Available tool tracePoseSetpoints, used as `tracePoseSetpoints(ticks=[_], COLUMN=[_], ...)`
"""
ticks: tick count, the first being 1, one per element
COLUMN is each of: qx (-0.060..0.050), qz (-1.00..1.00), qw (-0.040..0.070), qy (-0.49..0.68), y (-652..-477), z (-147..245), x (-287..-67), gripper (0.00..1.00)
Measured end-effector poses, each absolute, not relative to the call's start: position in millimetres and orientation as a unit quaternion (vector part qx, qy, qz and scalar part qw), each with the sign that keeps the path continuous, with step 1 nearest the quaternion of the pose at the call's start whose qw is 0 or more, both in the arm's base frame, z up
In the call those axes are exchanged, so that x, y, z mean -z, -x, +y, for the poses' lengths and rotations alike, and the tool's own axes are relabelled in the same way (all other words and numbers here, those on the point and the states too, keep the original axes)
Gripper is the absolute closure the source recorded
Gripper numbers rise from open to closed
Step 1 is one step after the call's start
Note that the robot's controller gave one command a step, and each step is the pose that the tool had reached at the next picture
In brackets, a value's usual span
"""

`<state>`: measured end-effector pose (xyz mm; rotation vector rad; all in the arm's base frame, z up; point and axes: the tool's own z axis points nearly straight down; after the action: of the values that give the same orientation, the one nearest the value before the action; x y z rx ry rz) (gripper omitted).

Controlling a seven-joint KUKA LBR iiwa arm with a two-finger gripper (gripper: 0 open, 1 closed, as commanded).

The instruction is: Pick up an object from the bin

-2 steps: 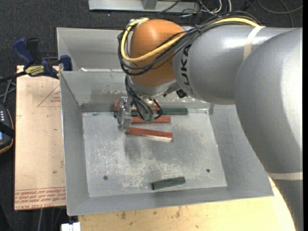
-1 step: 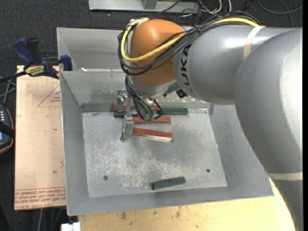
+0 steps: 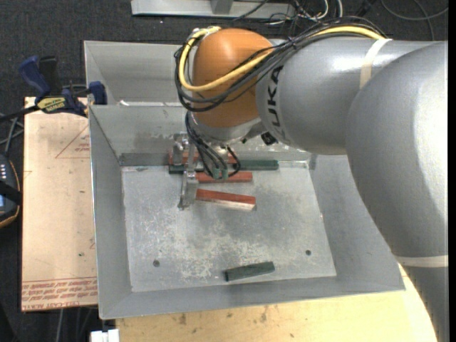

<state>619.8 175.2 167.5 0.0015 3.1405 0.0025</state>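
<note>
Red bar (image 3: 226, 199): flat, straight, with a pale edge along its near side. It lies on the floor of the bin (image 3: 107, 191), mid-back and slightly tilted. Its left end is just beside the end effector (image 3: 187, 198); contact can't be judged. The end effector is down at floor level left of that end. Whether it is spread or pressed together: cannot tell (the wrist blocks most of it, and nothing is seen pinched).

Just behind is a second red strip (image 3: 235, 179), same flat shape, its left part hidden under the wrist hardware. Behind that, along the back wall's foot, lies a dark green strip (image 3: 258, 164), its left end also covered. A dark green bar (image 3: 249, 271) lies alone near the front edge, well apart from the others.

The bin is grey sheet metal with sloped walls; its floor is scuffed and speckled.

A glossy orange cover (image 3: 224, 66) sits on the wrist, with yellow and black cables (image 3: 187, 63) looped round it. The smooth silver arm (image 3: 342, 91) hides the bin's right wall and back right corner. Dark floor (image 3: 43, 20) around.
</note>
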Motion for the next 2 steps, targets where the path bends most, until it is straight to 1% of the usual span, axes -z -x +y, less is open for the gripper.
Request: tracePoseSetpoints(ticks=[1,2], qx=[-0.002,0.000], qz=[1.000,0.998], qw=[0.002,0.003], qy=[0.028,0.068], y=[-633.4,-637.8], z=[147.1,127.0], x=[-149.5,-92.7], gripper=[0.00,0.00])
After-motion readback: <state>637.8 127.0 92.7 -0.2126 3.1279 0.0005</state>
